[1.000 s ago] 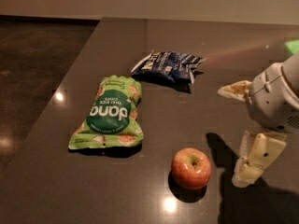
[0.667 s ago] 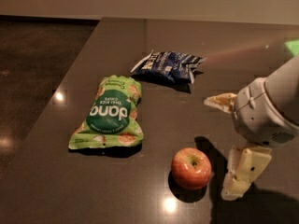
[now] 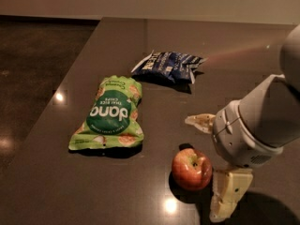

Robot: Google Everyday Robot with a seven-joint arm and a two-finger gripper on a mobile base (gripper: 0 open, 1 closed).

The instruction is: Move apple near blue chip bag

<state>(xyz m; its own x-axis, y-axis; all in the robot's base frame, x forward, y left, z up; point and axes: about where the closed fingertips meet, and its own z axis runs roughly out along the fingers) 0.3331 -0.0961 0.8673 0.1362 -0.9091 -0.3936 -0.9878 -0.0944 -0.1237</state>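
The red-orange apple sits on the dark table near the front, stem end up. The navy-blue chip bag lies flat farther back, well apart from the apple. My gripper is open at the right, just beside the apple. One pale finger reaches out behind the apple and the other finger hangs down to its right. The apple lies at the mouth of the gap, not gripped. The grey arm fills the right edge.
A larger bright green rice chip bag lies flat to the left of the apple. The table's left edge runs diagonally from the back to the front left, with dark floor beyond it.
My gripper has moved left and toward the front, closing in on the apple's right side. The apple and both bags have not moved.
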